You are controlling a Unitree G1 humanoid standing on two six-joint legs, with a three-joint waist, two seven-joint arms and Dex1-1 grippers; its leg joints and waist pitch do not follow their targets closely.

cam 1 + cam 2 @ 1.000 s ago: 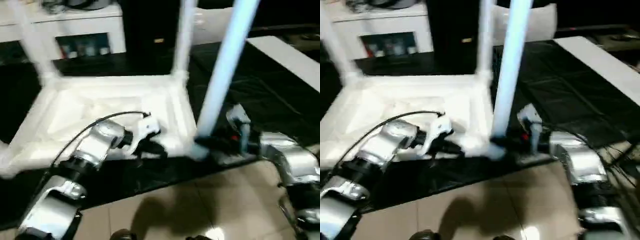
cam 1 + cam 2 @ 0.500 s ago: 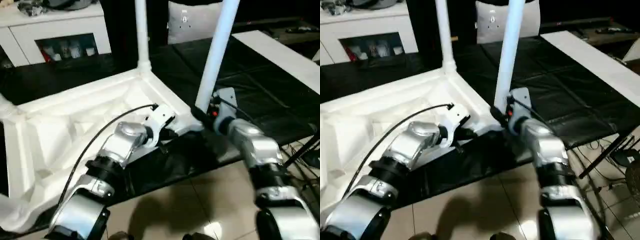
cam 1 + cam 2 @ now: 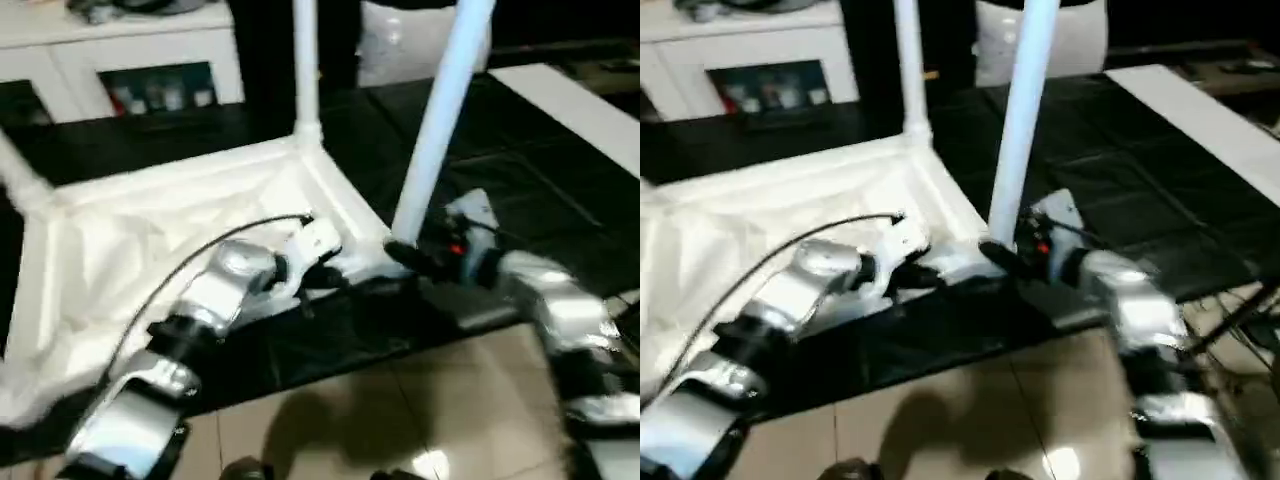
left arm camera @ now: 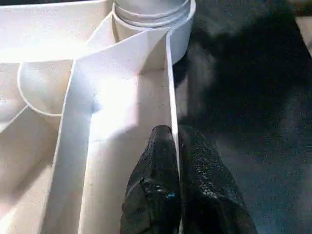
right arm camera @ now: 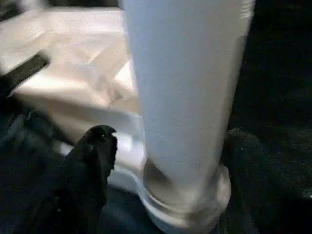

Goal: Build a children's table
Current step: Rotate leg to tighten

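Silver forearms reaching forward and down from both sides toward one near corner of the upturned tabletop (image 3: 180, 230), wrists bent inward so the black fingers face each other across that corner. Left gripper (image 4: 175, 146) pressed together on the thin upright side wall of the tabletop, one finger inside the ribbed underside, the other outside over the black-covered work table (image 3: 560, 190). Right gripper (image 5: 161, 161) spread wide around the foot of the nearest leg (image 3: 440, 120), one finger (image 5: 92, 161) to one side of the tube and clear of it, the other a dark shape on the opposite side; contact there cannot be told.

Tabletop lying upside down, ribs up, its long axis running from right to left across the work table. Nearest leg seated in its round corner socket (image 5: 185, 209), standing upright with a slight lean, looking slightly wider toward the top and passing out of the picture. Second leg (image 3: 305, 70) upright at the next corner along the right-hand short edge. Third leg (image 3: 22, 180) rising at the far left corner, blurred.

Held corner sitting close to the near edge of the work table, tiled floor (image 3: 400, 410) just beyond. Bare black cover stretching to the right of the legs as far as a white board (image 3: 580, 110) along the right side. White cabinet (image 3: 130, 50) behind the far edge.
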